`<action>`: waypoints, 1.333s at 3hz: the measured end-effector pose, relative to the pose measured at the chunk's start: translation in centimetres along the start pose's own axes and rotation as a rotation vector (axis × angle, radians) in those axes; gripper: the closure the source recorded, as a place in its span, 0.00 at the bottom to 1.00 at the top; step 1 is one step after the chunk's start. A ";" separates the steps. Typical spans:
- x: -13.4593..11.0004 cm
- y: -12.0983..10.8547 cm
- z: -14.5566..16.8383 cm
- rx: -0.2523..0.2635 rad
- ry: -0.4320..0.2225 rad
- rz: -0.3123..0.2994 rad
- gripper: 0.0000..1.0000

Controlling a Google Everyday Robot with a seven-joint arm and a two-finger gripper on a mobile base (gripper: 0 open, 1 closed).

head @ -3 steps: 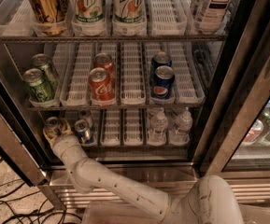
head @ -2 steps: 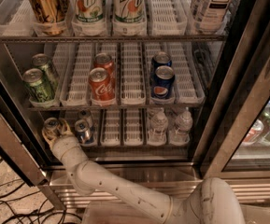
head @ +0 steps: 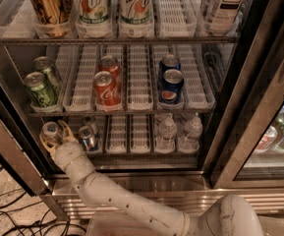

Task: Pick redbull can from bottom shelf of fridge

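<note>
Your gripper (head: 56,137) at the far left of the bottom shelf (head: 131,137) in the fridge (head: 146,182), fingers clasped around the redbull can (head: 50,131), second slim can (head: 87,137) just beside

Dim warm light shadows the end effector (head: 56,135) at the bottom shelf (head: 131,137).

Black cables (head: 6,219) trail across the speckled floor (head: 1,183).
</note>
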State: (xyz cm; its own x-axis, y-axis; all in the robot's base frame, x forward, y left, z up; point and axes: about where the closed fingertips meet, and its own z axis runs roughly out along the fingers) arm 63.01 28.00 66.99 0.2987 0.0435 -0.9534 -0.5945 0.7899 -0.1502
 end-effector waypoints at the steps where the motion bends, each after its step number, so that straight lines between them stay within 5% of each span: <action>1: -1.6 0.5 -0.9 -0.065 -0.040 -0.013 1.00; 4: 0.2 2.2 -8.7 -0.369 0.038 0.106 1.00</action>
State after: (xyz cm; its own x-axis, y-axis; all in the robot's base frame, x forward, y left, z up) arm 55.26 24.42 64.15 0.1973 0.0854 -0.9766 -0.8514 0.5088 -0.1275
